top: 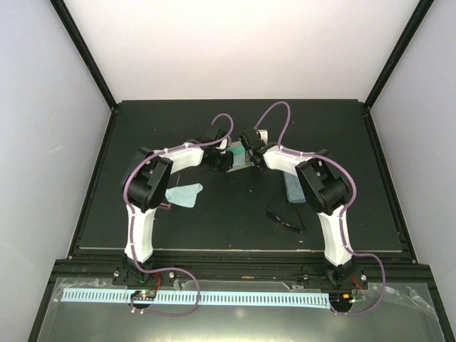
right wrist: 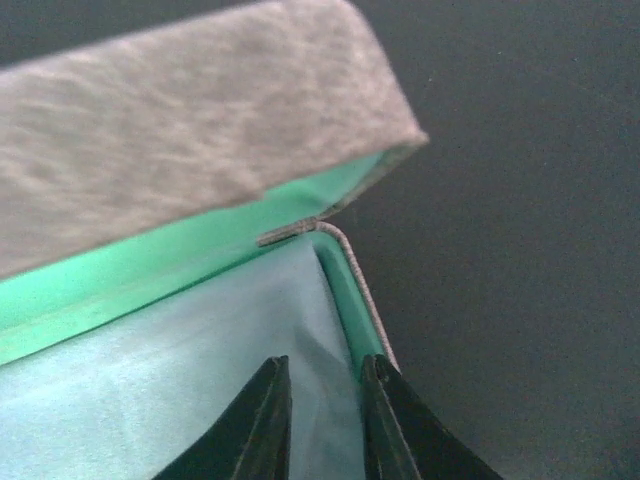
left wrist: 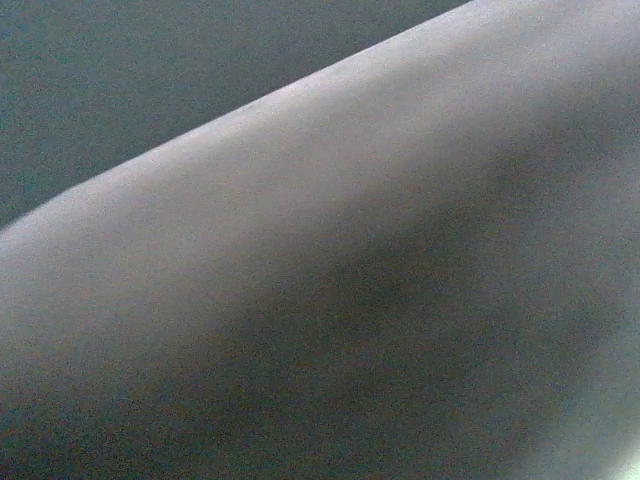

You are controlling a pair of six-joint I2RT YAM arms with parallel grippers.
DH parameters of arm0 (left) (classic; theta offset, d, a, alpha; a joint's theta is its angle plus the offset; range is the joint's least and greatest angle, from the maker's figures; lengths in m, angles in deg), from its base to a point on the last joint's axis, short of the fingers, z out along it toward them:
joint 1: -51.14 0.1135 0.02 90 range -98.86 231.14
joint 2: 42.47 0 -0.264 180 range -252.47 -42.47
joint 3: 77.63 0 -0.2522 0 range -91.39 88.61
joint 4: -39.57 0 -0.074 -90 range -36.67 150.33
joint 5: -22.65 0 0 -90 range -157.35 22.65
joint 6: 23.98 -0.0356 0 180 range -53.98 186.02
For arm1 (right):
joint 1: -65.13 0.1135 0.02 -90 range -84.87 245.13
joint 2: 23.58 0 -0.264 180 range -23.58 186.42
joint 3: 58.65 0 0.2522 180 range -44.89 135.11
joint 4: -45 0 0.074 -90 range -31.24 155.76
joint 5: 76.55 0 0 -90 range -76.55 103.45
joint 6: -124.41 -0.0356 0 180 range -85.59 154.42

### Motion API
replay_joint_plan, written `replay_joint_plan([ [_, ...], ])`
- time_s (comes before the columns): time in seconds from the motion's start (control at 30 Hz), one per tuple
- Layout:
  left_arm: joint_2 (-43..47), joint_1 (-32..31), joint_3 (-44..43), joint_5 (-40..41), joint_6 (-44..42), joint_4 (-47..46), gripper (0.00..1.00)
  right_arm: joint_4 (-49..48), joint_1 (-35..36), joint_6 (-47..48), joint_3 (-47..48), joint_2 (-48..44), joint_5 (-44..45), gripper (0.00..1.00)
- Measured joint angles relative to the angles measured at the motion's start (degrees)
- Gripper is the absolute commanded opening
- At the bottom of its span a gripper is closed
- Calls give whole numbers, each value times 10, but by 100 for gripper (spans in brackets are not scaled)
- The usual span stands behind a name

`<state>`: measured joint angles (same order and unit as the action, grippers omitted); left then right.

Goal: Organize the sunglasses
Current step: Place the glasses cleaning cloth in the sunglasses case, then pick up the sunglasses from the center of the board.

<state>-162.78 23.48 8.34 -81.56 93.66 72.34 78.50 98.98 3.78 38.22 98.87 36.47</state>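
The black-framed sunglasses (top: 285, 217) lie on the dark mat at the front right. A small reddish bit (top: 165, 206) shows beside the left arm; I cannot tell if it is the pink pair. Both grippers meet at an open grey case (top: 238, 153) with green lining at the back centre. My right gripper (right wrist: 325, 365) hovers inside the case (right wrist: 200, 130), jaws a narrow gap apart, over a light blue cloth (right wrist: 180, 390) lying in it. My left gripper (top: 222, 158) is at the case's left side. Its wrist view shows only a blurred grey surface (left wrist: 320, 240).
A second light blue cloth (top: 184, 192) lies left of centre near the left arm. A blue-grey oblong case (top: 293, 187) lies under the right arm's elbow. Dark posts and pale walls frame the mat.
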Motion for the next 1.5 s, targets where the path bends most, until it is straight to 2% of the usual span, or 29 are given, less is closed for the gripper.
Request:
replay_joint_plan([
  [0.2,32,2,21,-13,-7,16,13,5,-2,2,-24,-37,-15,39],
  [0.4,116,2,49,-17,-10,25,23,18,-3,2,-103,-174,-38,54],
  [0.53,208,2,103,-16,-9,18,29,43,-3,-3,-182,-286,-35,56],
  [0.77,376,2,271,-33,4,-2,35,132,-5,-27,-355,-452,-26,57],
  [0.9,455,2,354,-63,11,-3,37,169,-5,-32,-429,-557,-77,60],
  [1.03,541,1,409,-85,17,-6,40,165,-5,-34,-483,-647,-157,61],
  [1.27,635,-2,430,-99,20,-4,45,163,-5,-23,-509,-669,-237,56],
  [1.5,635,-2,430,-105,21,-4,44,152,4,-9,-512,-644,-274,54],
])
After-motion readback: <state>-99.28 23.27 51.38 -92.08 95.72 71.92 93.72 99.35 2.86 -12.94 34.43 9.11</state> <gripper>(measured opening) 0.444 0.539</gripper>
